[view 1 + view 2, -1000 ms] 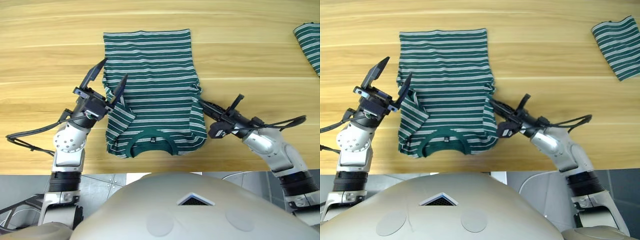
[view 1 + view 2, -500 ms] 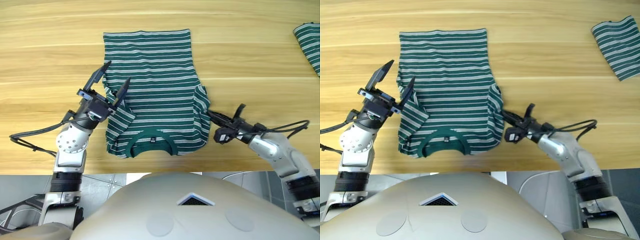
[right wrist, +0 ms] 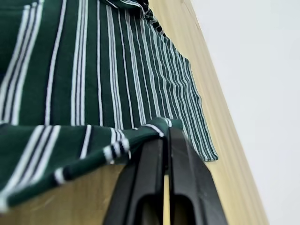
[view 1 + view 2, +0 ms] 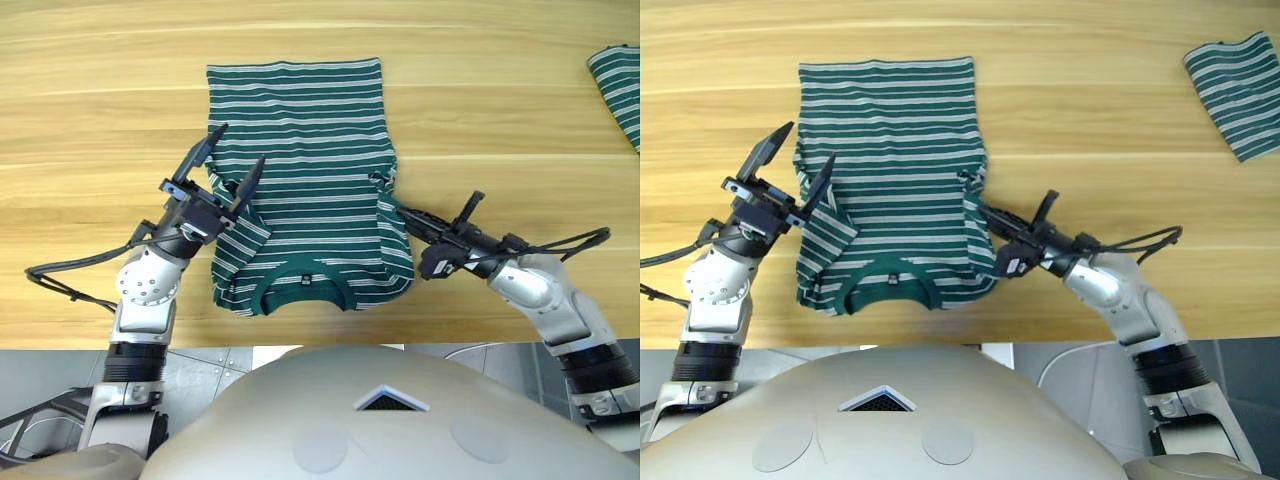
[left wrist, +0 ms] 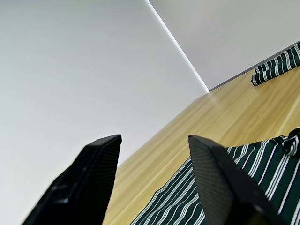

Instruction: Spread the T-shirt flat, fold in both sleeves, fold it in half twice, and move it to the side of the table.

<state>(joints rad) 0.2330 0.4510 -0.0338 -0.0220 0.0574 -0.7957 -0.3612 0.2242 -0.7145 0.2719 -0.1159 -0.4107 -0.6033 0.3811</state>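
Left eye view: the green striped T-shirt (image 4: 300, 130) lies on the wooden worktop (image 4: 100, 100) with its long axis running straight away from the robot. The collar (image 4: 302, 280) is at the near end and the hem (image 4: 293, 68) at the far end.

The left sleeve (image 4: 240, 232) looks already turned in, its stripes lying diagonally over the near-left part of the body.

The right sleeve (image 4: 386, 182) is bunched at the shirt's right edge, about halfway along its length. The right tool (image 4: 400, 207) comes in low from the robot's right. The right wrist view shows its fingers closed on a fold of that sleeve's cloth, lifted just off the wood.

The left tool (image 4: 238, 147) hangs over the shirt's left edge with its fingers spread wide and nothing between them.

Key relation: the shirt body lies to the left of the right tool, across the long axis. My reading is that the coming move carries the pinched sleeve leftward, at right angles to that axis, and lays it over the body. The right arm is the nearer one and already has the cloth.

Risk, as a judgement: the pinch is small, so the sleeve may drag the side seam along with it.

A second folded striped garment (image 4: 618, 85) sits well apart at the far right edge of the worktop.
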